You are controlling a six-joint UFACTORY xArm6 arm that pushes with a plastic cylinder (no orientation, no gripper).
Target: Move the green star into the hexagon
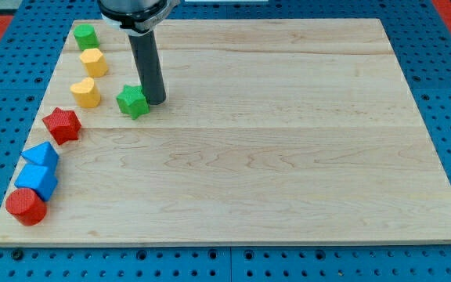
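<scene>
No gripper is fitted, so no jaw state applies. My tip (pixel 156 101) is set against the green star (pixel 133 101); a steady diagonal push toward the yellow hexagon (pixel 92 61) is advised.

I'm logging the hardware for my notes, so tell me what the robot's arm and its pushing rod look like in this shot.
Only the arm's lower end shows: a rounded, silvery-grey and black housing cut off by the view's top. From it runs a straight, plain dark grey cylindrical rod down to my tip. No cables, markings or labels are visible.
</scene>
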